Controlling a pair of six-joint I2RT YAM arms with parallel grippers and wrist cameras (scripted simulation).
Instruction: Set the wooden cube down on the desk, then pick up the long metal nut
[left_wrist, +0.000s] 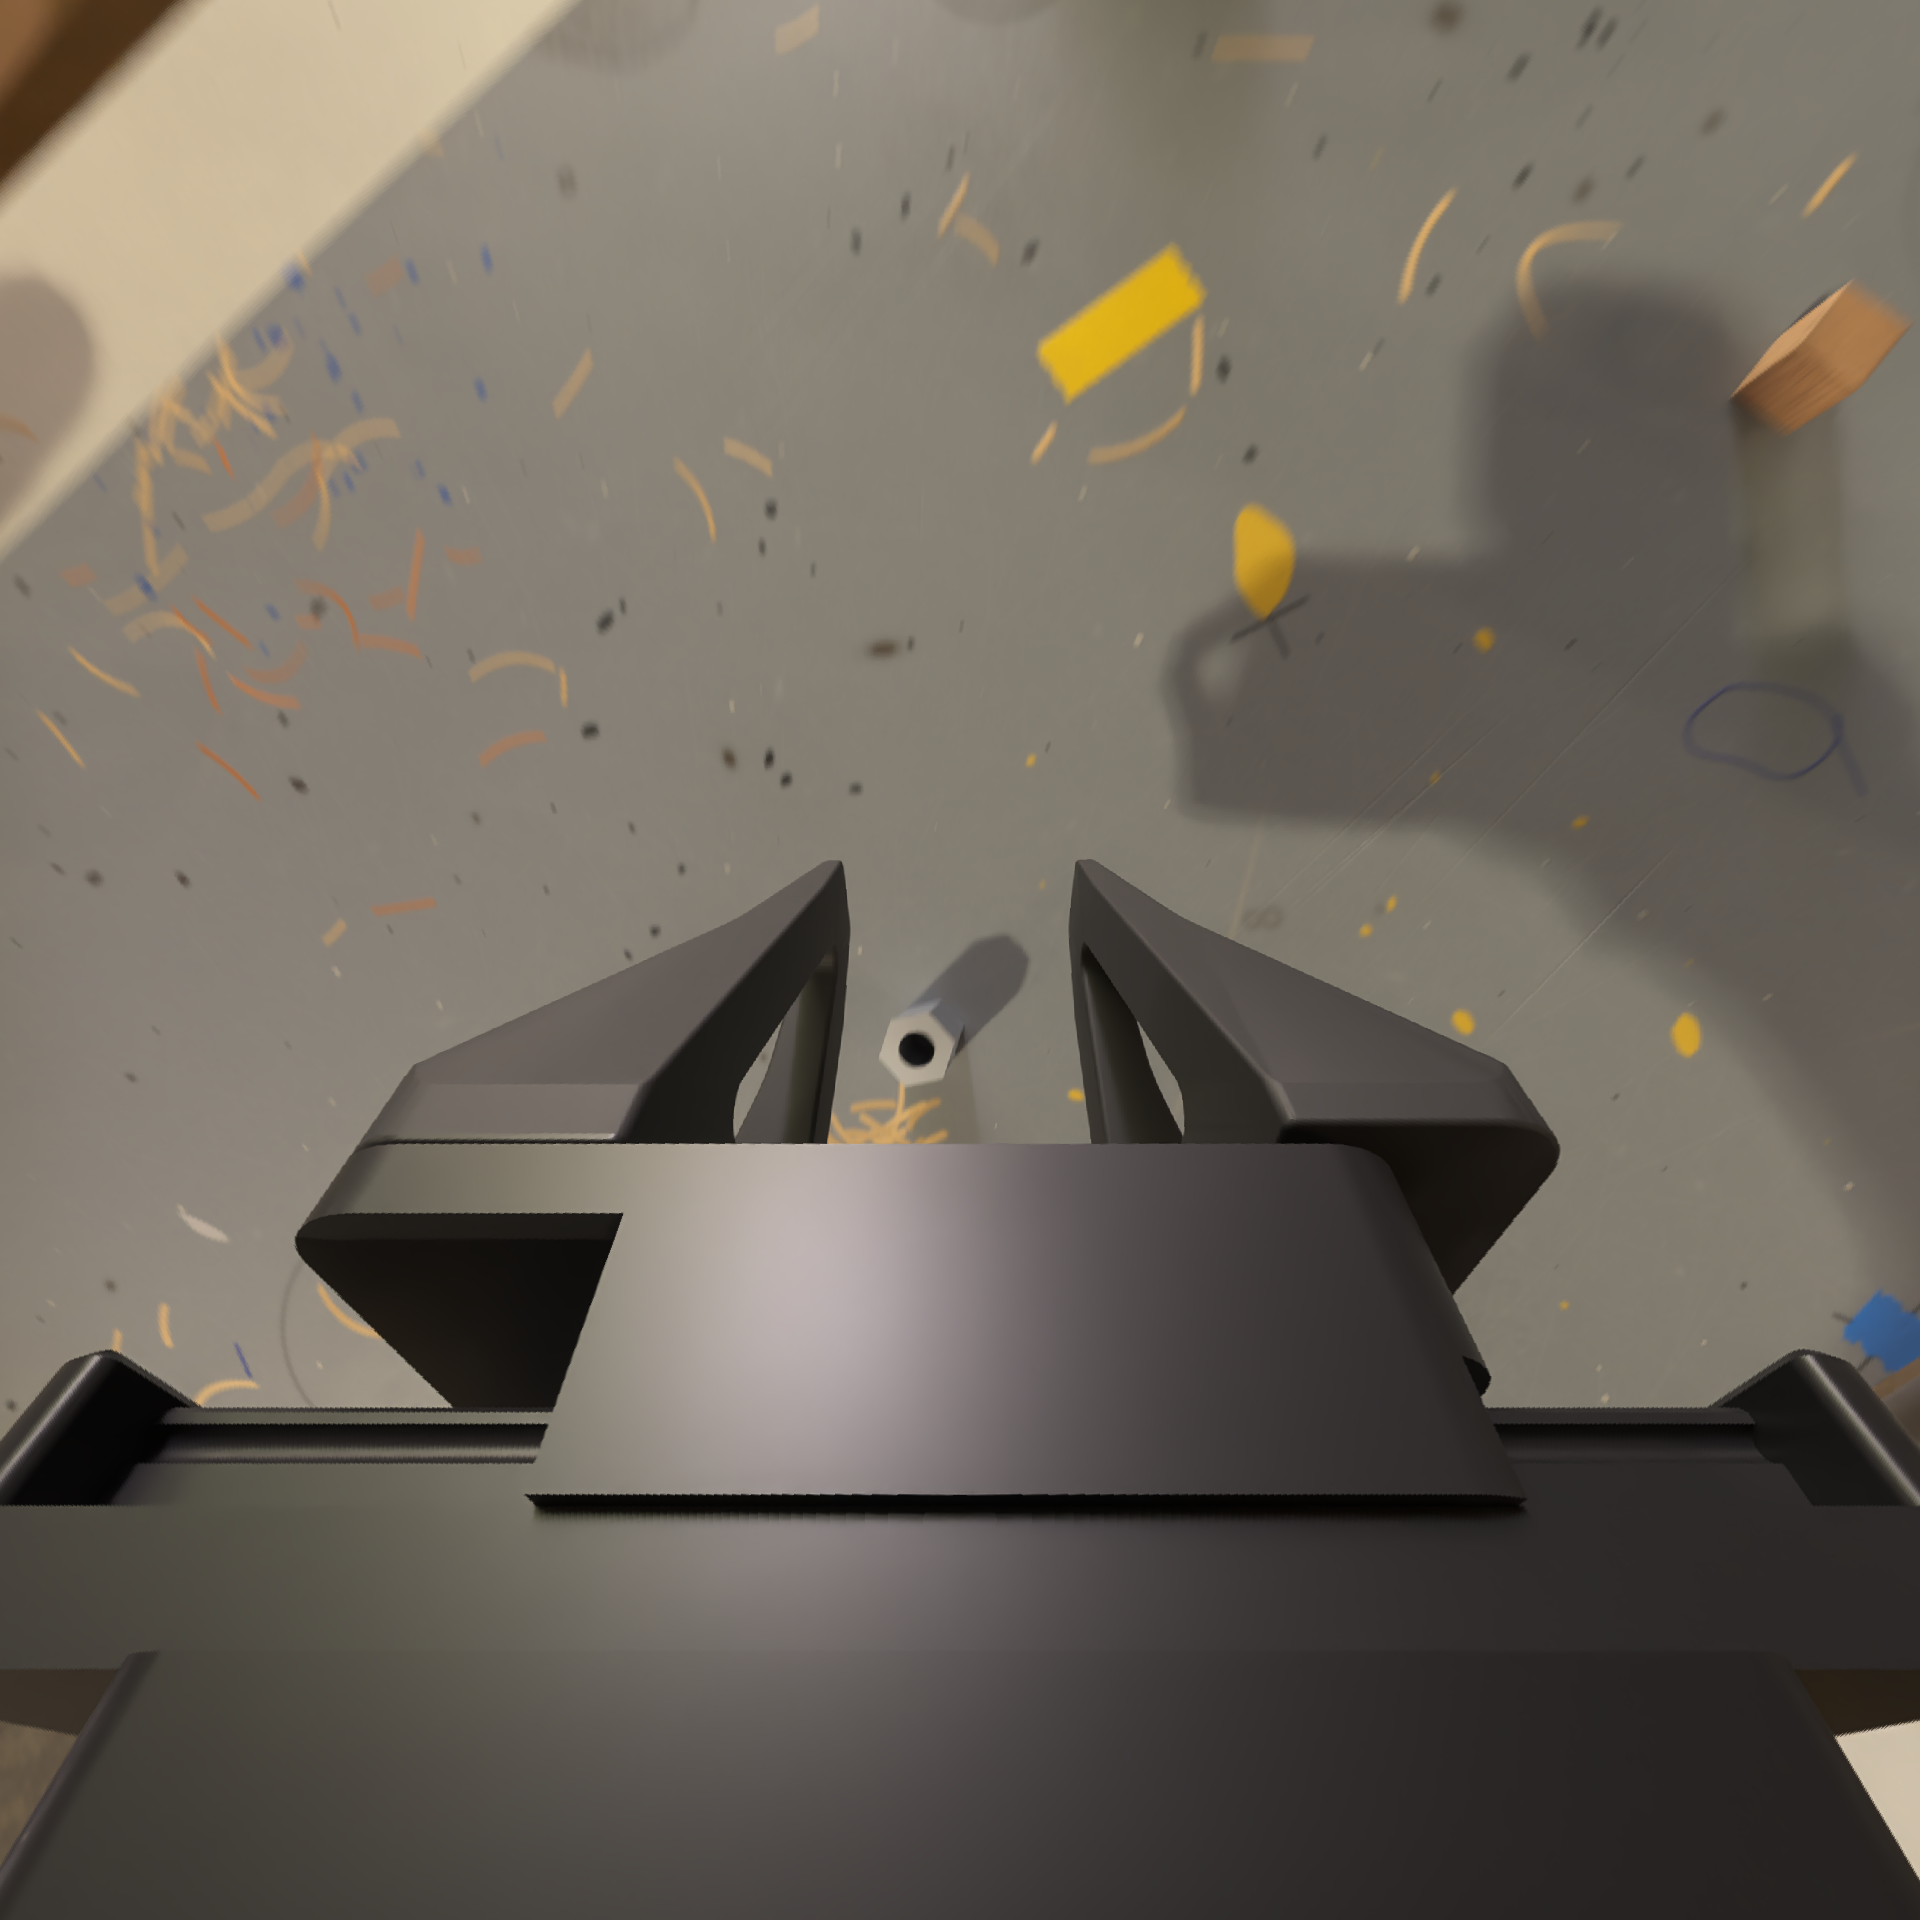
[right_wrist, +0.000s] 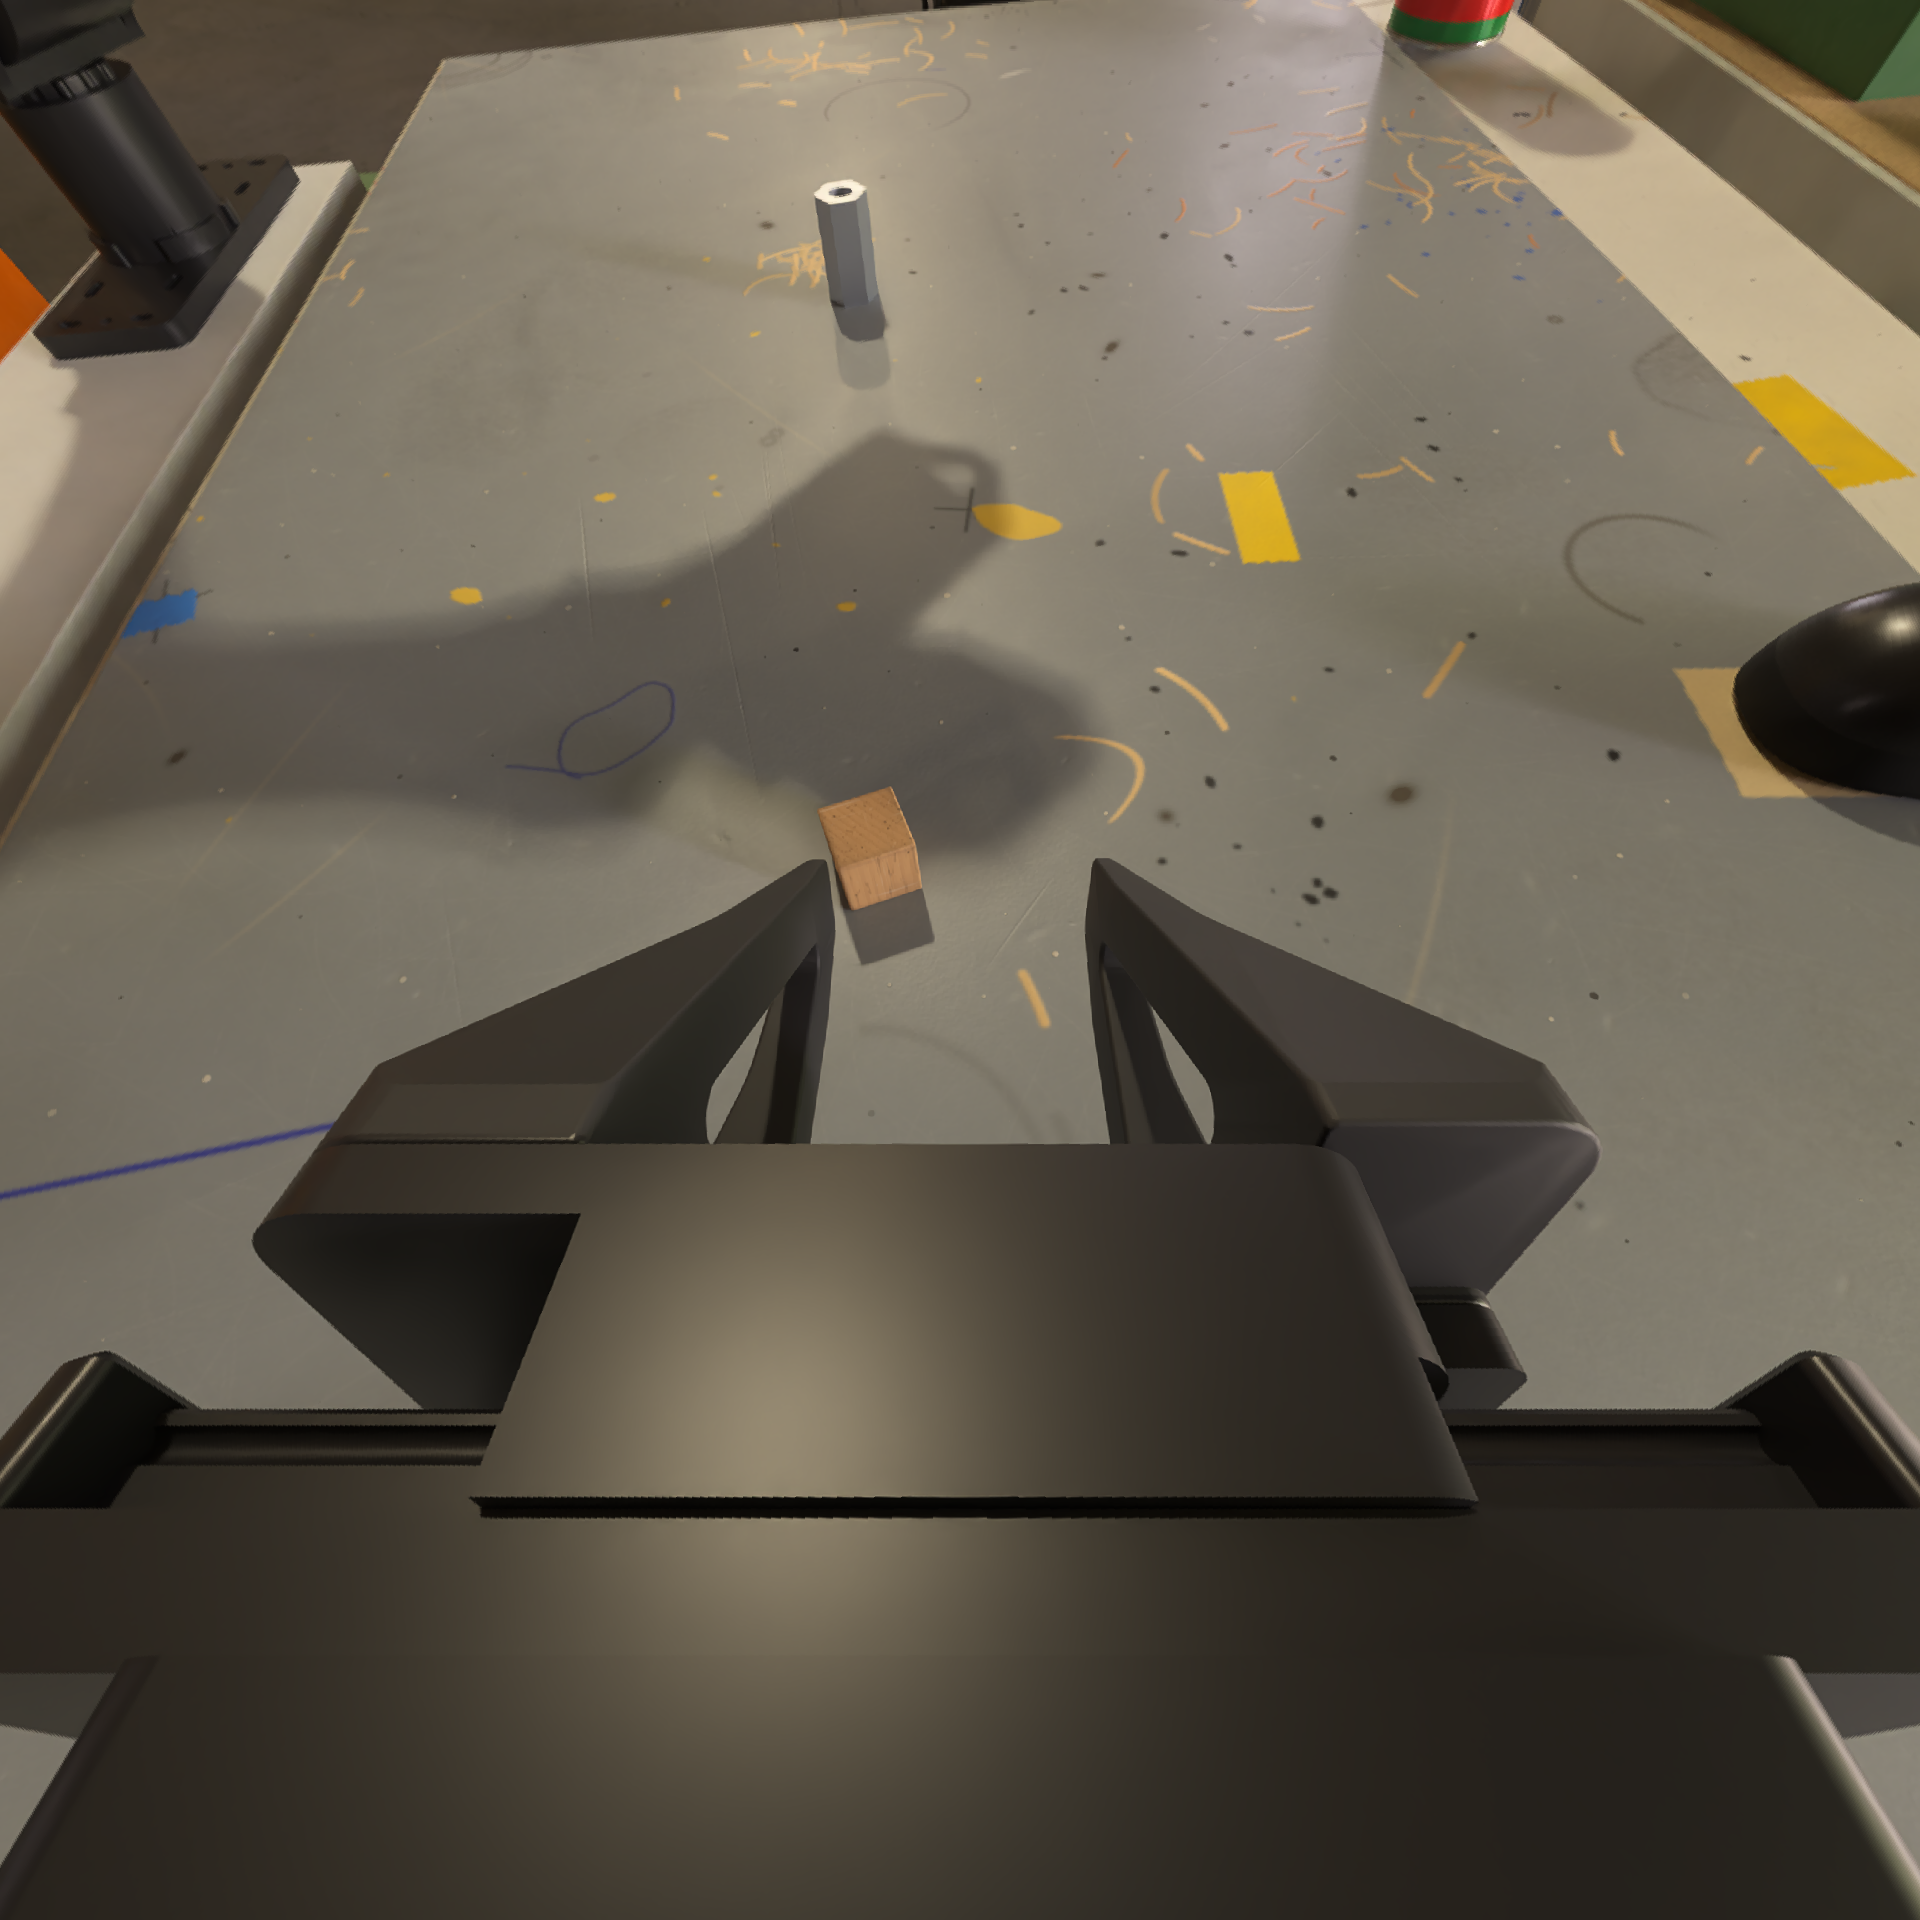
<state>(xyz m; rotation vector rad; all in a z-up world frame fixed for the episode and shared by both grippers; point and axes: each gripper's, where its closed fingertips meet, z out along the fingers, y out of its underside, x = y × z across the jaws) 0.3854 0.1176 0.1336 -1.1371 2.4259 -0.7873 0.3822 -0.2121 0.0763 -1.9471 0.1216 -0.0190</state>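
The wooden cube (right_wrist: 871, 847) rests on the grey desk (right_wrist: 416, 468), just beyond my right gripper's left fingertip. My right gripper (right_wrist: 961, 878) is open and empty above the desk. The cube also shows at the far right of the left wrist view (left_wrist: 1820, 355). The long metal nut (right_wrist: 850, 260) stands upright farther up the desk. In the left wrist view the nut (left_wrist: 920, 1044) appears end-on, its hole facing me, below and between my fingers. My left gripper (left_wrist: 958, 878) is open, empty, and looks down over the nut.
A black computer mouse sits at the right edge. A red and green can (right_wrist: 1449, 21) stands at the far right corner. The left arm's black base (right_wrist: 135, 239) is mounted on the left ledge. Yellow tape patches (right_wrist: 1259, 516) and wood shavings lie flat on the desk.
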